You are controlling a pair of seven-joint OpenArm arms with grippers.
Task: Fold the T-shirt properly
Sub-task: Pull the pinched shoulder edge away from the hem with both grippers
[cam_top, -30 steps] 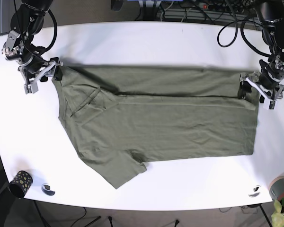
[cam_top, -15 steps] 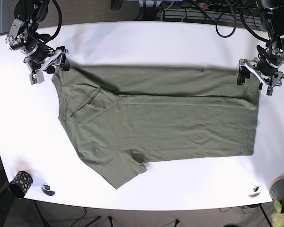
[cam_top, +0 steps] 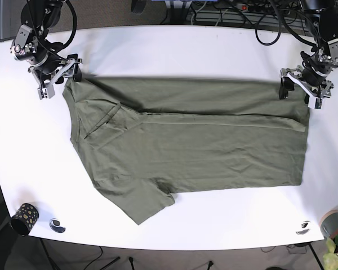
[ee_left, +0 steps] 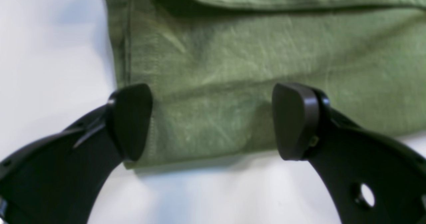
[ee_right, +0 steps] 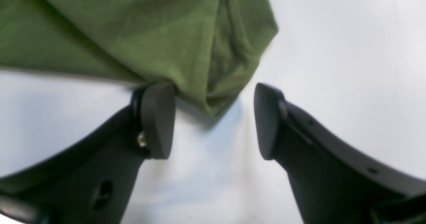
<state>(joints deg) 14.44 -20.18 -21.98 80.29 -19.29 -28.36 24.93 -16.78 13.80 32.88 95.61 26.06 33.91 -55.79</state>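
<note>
The olive T-shirt (cam_top: 186, 146) lies flat on the white desk (cam_top: 174, 50), its far long edge already folded inward. Each wide claw, left (ee_left: 213, 120) and right (ee_right: 213, 117), straddles a far corner, probably to grip both ends and fold evenly

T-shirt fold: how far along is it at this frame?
Done: the far long edge of the T-shirt is folded over, one sleeve tucked in. In hand: nothing is gripped; the left gripper and right gripper sit open at the far corners. Left: the near sleeve and side lie unfolded, and the crosswise folds remain.
</note>
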